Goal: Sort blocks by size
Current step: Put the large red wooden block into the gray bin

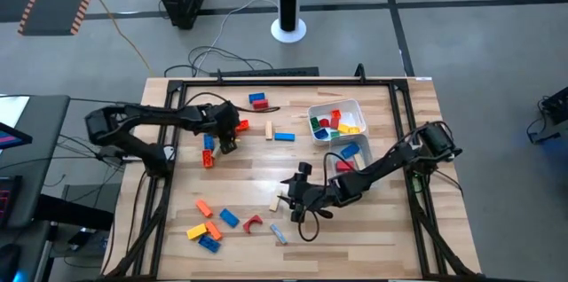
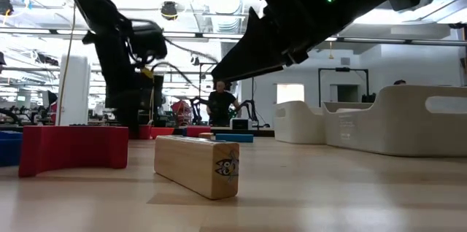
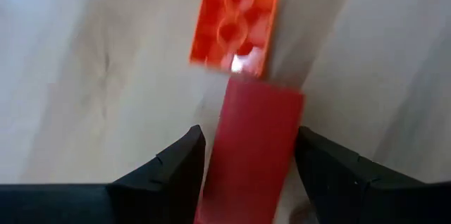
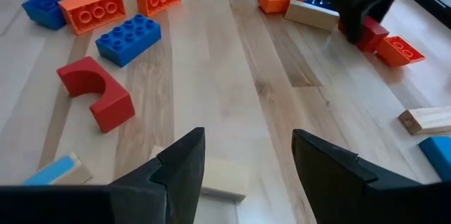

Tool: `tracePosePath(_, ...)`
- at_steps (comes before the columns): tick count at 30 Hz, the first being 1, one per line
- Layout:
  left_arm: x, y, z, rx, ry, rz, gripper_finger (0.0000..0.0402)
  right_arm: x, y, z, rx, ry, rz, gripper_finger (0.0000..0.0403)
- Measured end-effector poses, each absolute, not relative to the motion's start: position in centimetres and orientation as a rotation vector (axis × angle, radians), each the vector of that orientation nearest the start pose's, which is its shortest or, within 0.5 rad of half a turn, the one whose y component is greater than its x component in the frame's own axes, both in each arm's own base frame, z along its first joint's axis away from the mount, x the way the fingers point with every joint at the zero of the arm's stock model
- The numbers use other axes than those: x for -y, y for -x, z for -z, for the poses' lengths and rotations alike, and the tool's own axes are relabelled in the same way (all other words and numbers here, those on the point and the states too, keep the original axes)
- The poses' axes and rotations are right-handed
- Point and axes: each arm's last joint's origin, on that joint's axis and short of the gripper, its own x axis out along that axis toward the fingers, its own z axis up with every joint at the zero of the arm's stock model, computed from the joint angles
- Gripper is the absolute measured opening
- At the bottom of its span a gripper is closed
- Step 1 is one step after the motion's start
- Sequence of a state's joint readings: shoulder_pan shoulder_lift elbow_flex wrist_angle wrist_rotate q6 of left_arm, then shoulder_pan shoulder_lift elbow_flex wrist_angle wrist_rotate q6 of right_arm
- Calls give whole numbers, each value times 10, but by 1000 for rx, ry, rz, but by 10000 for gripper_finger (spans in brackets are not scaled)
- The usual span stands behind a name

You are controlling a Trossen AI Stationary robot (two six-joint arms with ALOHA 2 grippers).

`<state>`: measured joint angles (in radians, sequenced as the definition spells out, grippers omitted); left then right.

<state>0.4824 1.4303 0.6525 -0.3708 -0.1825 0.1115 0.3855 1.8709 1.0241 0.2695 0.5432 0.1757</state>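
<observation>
Both arms are built of dark, matte black segments with rounded joint housings. Black cables are looped beside the left hand (image 1: pixel 227 143) and the right hand (image 1: pixel 292 195). Flat, tapered black fingers (image 4: pixel 176 168) are fitted to each.

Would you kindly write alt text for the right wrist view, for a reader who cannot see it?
The right gripper hovers with open jaws over a tan wooden block on the wooden table. Beyond lie a red arch block, a blue brick and orange bricks; farther off, the left gripper works by a red block.
</observation>
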Motion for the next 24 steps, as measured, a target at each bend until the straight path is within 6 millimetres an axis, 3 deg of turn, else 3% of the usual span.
tracePosePath(6, -120, -212, -137, -1229, 98, -525, 201, -133, -359, -161, -501, 90, 190, 240)
tracePosePath(13, -113, -209, -148, -1193, 79, -515, 125, -131, -357, -158, -536, 79, 203, 240)
tracePosePath(18, -104, -210, -175, -1099, 123, -456, 125, -134, -354, -157, -547, 122, 229, 240)
tracePosePath(24, -73, -213, -213, -900, 171, -199, 125, -150, -348, -160, -528, 410, 207, 240)
